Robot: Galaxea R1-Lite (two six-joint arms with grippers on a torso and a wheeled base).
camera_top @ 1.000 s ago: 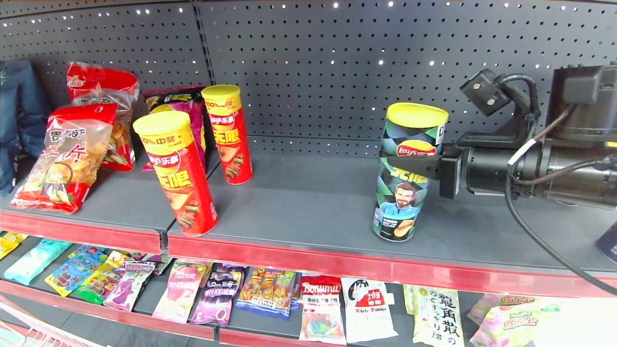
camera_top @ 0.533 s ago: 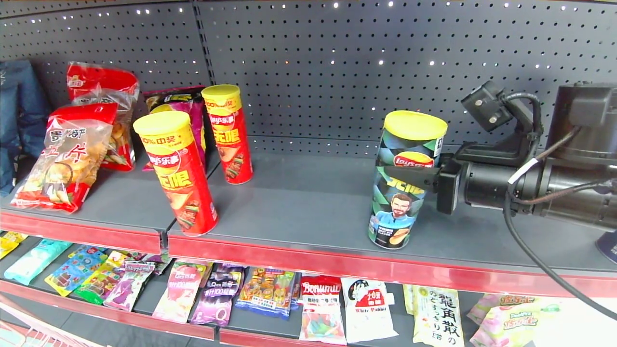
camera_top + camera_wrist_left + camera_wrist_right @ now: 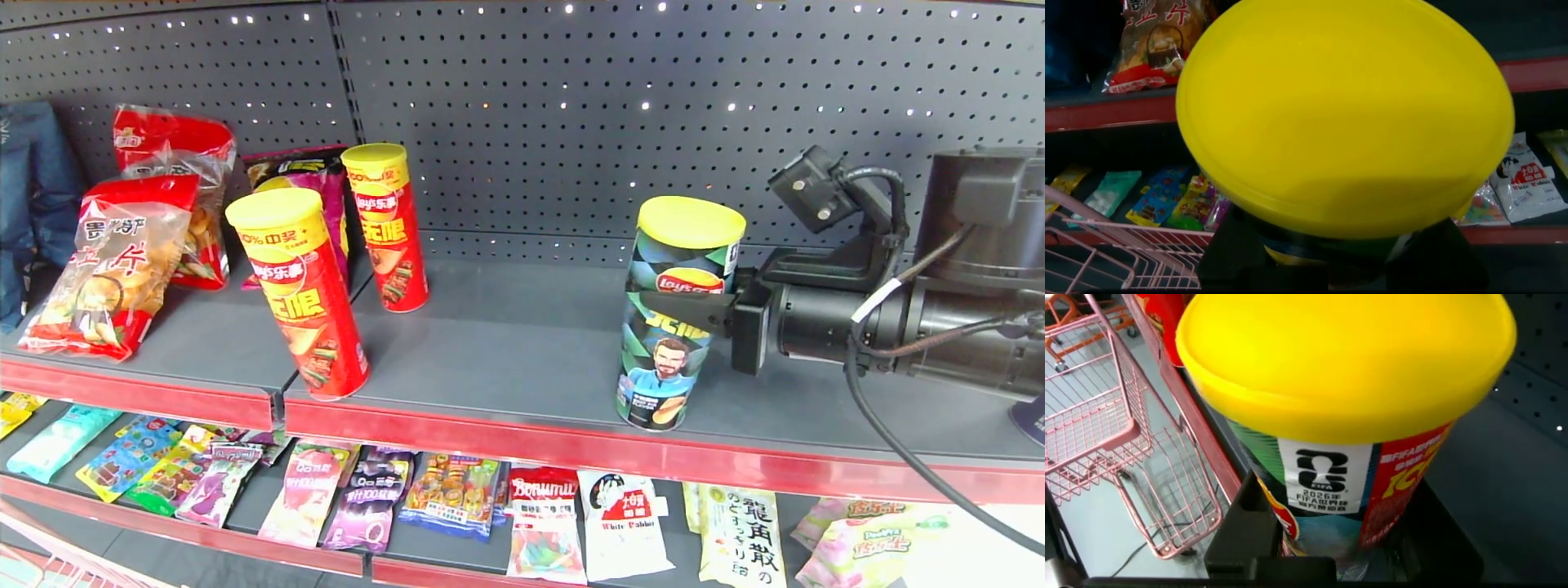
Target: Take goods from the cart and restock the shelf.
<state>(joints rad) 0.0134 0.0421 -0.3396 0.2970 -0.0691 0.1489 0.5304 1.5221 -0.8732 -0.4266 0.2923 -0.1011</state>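
Right arm comes in from the right at upper shelf [image 3: 522,351] level. Right gripper [image 3: 684,305] clamped on the green can [image 3: 671,343], fingers pinching its upper body just under the yellow lid. Can upright with a slight lean, down near the shelf's red front lip; cannot tell whether its base touches the board. In the right wrist view the can's white label panel faces the camera, dark fingers on either side of the body.

Left gripper [image 3: 1331,265] holds a second can [image 3: 1347,114], also yellow-lidded, dark fingers flanking its body below the lid. Its lid blocks most of the left wrist view. Pink wire cart [image 3: 1118,253] sits below and to one side of it, shelf fronts behind.

Upper shelf, left of the green can and well apart from it: front red can [image 3: 298,294] standing near the lip, rear red can [image 3: 385,227] farther back, both yellow-lidded and upright. Purple bag [image 3: 314,184] stands just behind them against the pegboard [image 3: 571,122]. Two red snack bags [image 3: 110,269] at far left, one in front of the other.

Lower shelf [image 3: 269,535]: row of small candy packets [image 3: 457,494] lying flat along the front
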